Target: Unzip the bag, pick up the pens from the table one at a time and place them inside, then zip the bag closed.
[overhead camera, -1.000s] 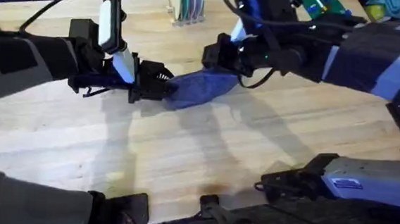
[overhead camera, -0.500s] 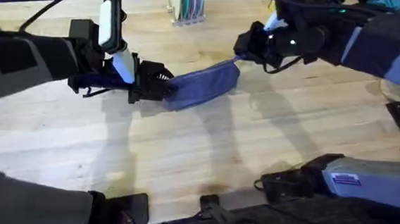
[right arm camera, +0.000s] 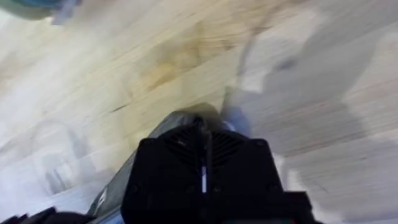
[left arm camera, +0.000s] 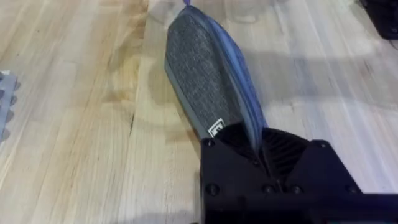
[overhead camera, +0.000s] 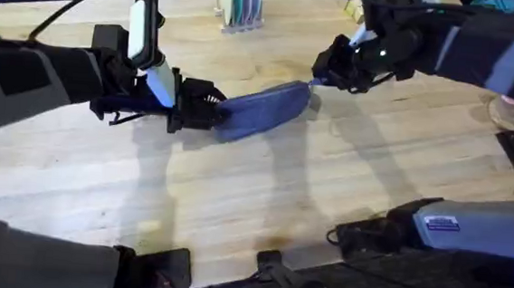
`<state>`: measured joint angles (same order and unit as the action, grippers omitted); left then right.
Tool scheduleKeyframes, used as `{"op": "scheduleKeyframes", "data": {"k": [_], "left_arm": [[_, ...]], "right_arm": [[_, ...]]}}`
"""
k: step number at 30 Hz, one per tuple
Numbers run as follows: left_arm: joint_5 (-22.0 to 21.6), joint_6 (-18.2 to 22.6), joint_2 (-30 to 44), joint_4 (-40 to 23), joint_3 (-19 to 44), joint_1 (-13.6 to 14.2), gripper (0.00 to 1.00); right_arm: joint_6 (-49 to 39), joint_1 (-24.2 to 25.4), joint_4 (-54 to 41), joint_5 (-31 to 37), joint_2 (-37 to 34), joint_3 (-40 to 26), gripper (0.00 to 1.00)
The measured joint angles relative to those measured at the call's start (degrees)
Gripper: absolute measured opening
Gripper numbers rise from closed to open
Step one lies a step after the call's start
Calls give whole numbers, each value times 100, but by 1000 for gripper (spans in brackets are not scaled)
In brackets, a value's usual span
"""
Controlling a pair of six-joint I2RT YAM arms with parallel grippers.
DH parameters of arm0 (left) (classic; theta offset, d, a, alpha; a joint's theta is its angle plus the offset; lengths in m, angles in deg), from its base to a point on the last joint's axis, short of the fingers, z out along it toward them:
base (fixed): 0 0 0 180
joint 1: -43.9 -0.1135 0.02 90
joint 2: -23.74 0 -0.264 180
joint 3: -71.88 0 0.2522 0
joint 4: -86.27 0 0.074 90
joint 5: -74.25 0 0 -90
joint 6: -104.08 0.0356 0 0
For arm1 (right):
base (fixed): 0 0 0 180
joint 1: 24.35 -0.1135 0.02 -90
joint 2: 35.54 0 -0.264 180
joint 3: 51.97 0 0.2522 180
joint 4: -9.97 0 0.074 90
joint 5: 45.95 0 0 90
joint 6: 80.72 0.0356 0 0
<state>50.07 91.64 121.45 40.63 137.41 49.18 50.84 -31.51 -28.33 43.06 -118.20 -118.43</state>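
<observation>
At table (overhead camera: 234, 206) centre, bag (overhead camera: 259, 108) lay stretched between both arms. Left gripper (overhead camera: 206, 113) clenched on bag's near end; left wrist view showed fabric (left arm camera: 205, 93) pinched between fingers. Right gripper (overhead camera: 321, 76) at far end, closed on what looked like zipper pull. Step judged: zipping stroke, direction unclear. Next move called for right gripper to let go of the pull and move away, left end anchored. Bag contents hidden.

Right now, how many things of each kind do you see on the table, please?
Bag: 1
Rack of discs: 1
Grippers at the bag: 2, left gripper and right gripper
Total: 4
</observation>
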Motion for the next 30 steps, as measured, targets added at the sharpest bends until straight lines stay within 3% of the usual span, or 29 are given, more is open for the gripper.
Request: {"op": "scheduleKeyframes", "data": {"k": [5, 12, 13, 19, 20, 30], "left_arm": [[-8, 0, 0, -2, 0, 2, 44], [-133, 0, 11, -52, -2, -72, 44], [-136, 0, 11, -52, -2, -72, 44], [-147, 0, 11, -52, -2, -72, 44], [-153, 0, 11, -51, -2, -72, 44], [-155, 0, 11, -57, -2, -72, 43]], "right_arm": [[-6, 144, 99, 18, -442, 27, 32], [-201, 546, 387, 968, -472, 124, 31], [-280, 531, 465, 1008, -384, 124, 74], [-1284, 345, 395, 1139, 458, 124, 917], [-1483, 284, 311, 1153, 619, 124, 976], [-2707, -488, -965, 1175, 2324, 124, 998]]}}
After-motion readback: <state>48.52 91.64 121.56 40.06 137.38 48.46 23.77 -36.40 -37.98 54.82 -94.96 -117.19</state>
